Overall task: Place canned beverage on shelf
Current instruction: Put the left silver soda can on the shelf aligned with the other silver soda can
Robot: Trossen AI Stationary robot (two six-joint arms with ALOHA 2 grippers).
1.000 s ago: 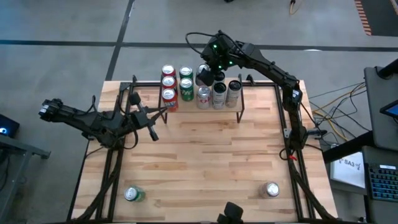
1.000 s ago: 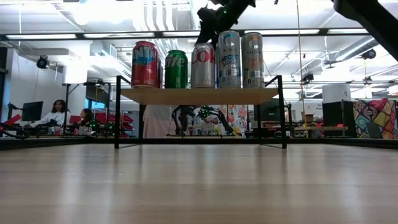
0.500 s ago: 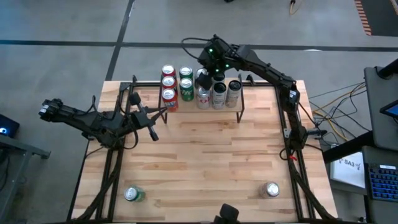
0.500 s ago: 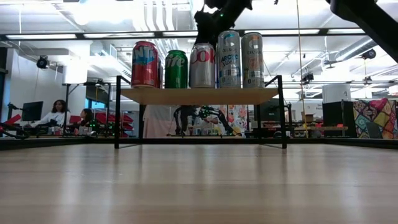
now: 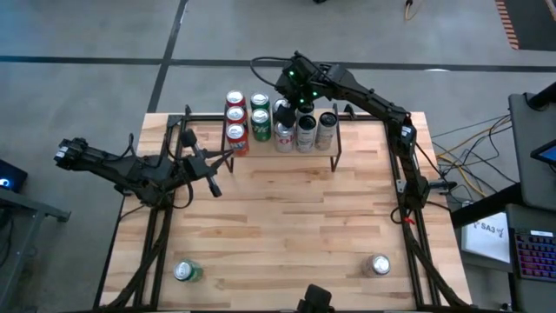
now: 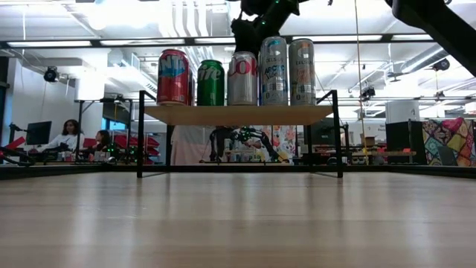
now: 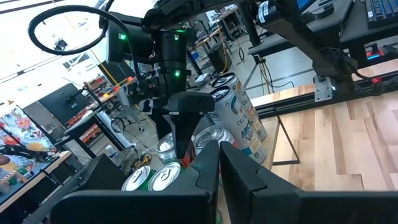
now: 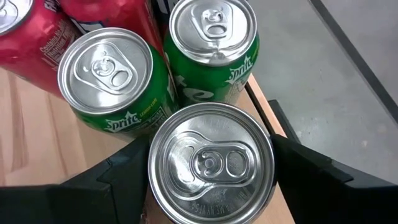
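Gripping upright can (image 8: 210, 163), right gripper (image 8: 205, 171); lid up, on shelf (image 6: 238, 114).

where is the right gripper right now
High view: the right gripper is over the shelf's back edge, its fingers around a silver can beside two Sprite cans.

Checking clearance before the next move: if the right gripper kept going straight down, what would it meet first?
The right gripper already straddles a silver can; going lower, its fingers would probably reach the shelf.
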